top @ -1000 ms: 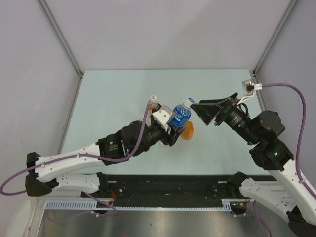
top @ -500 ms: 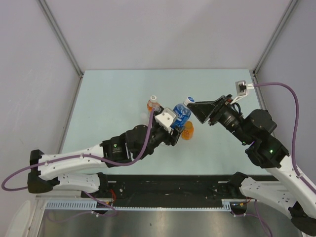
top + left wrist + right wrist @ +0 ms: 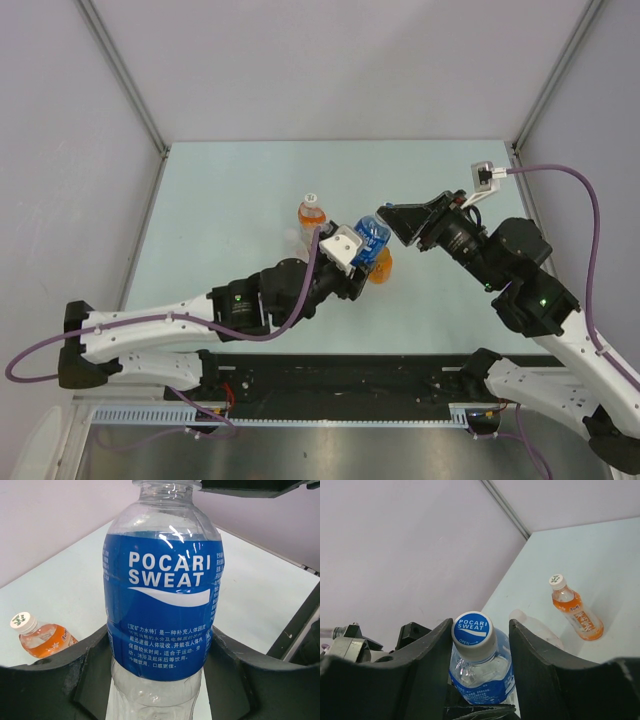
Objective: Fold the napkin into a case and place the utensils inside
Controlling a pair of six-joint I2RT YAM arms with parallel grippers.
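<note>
No napkin or utensils are in view. A clear bottle with a blue Pocari Sweat label (image 3: 371, 238) (image 3: 162, 605) is held above the table, tilted toward the right arm. My left gripper (image 3: 352, 258) (image 3: 157, 680) is shut on its body, on the lower part of the label. My right gripper (image 3: 386, 216) (image 3: 480, 635) has its fingers on either side of the blue and white cap (image 3: 472, 629). One finger touches the cap and a gap still shows at the other.
A small orange drink bottle (image 3: 311, 214) (image 3: 44, 638) (image 3: 576, 611) stands on the pale green table (image 3: 200, 200) behind the left gripper. Another bottle (image 3: 381, 268) (image 3: 536, 629) sits partly hidden under the held one. Grey walls enclose the table.
The right gripper has moved left onto the cap and its fingers have narrowed around it. The left gripper has barely moved, still holding the bottle.
</note>
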